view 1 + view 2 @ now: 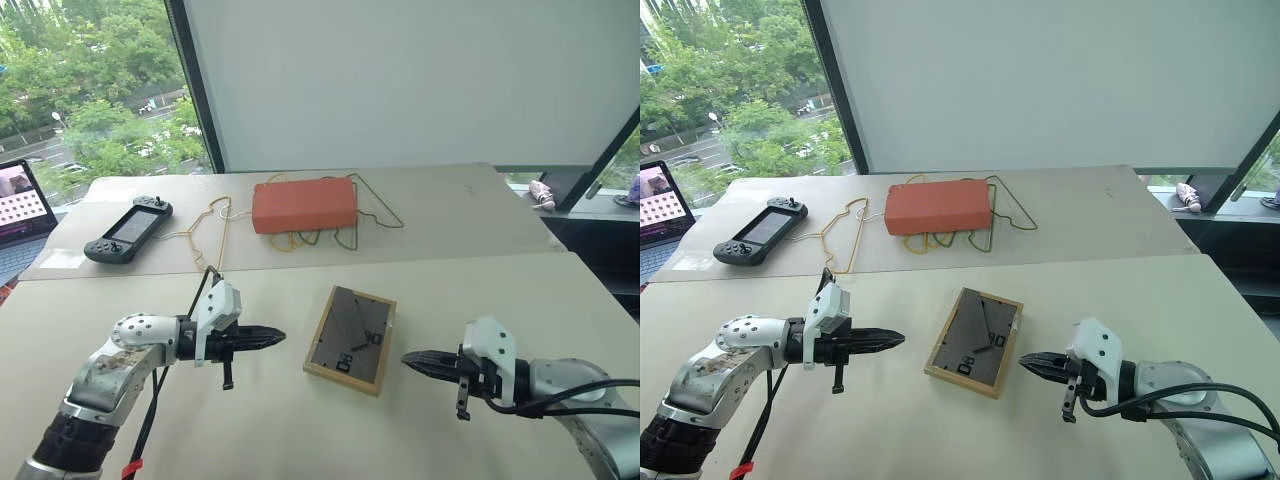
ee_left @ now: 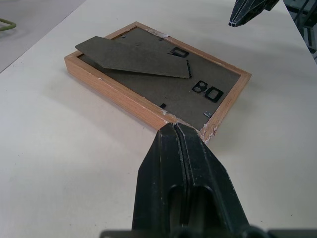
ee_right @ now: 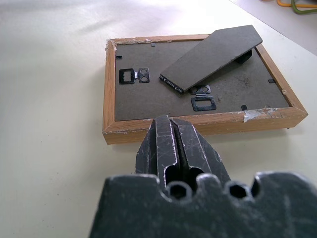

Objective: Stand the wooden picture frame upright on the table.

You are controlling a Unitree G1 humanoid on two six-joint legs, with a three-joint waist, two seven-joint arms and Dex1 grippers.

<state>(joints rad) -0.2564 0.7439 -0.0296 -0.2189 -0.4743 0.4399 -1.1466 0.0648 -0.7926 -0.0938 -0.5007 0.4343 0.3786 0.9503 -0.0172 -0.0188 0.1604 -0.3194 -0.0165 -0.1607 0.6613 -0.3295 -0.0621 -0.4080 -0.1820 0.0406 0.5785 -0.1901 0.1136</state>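
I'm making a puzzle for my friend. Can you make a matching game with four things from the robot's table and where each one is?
Things:
1. wooden picture frame
2. orange-red box
3. black game controller
4. left gripper

Places or states:
A. at the far left of the table, near a laptop
B. lying flat, back side up, between the two grippers
C. shut, pointing at the frame from its left
D. on the far side, on top of clothes hangers

Pairs: 1-B, 2-D, 3-A, 4-C

We hold our left gripper (image 1: 272, 338) and right gripper (image 1: 412, 358) closed, tips pointing toward each other.
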